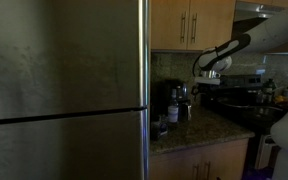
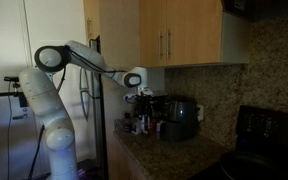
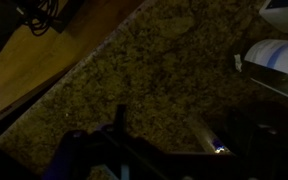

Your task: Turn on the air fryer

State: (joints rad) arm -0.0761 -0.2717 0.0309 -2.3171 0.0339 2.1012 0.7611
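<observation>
while the pincer hangs near the air fryer, its jaws and any lettering are too dim to tell.

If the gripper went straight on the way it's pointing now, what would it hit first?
Probably the granite countertop. The gripper points down, off to the side of the air fryer in an exterior view. The small items standing near that spot may come first; depth is unclear.

exterior views: dim, soft | pale sheen on tall brushed-steel fridge door | wrist view: dark, blurred bottom edge
</observation>
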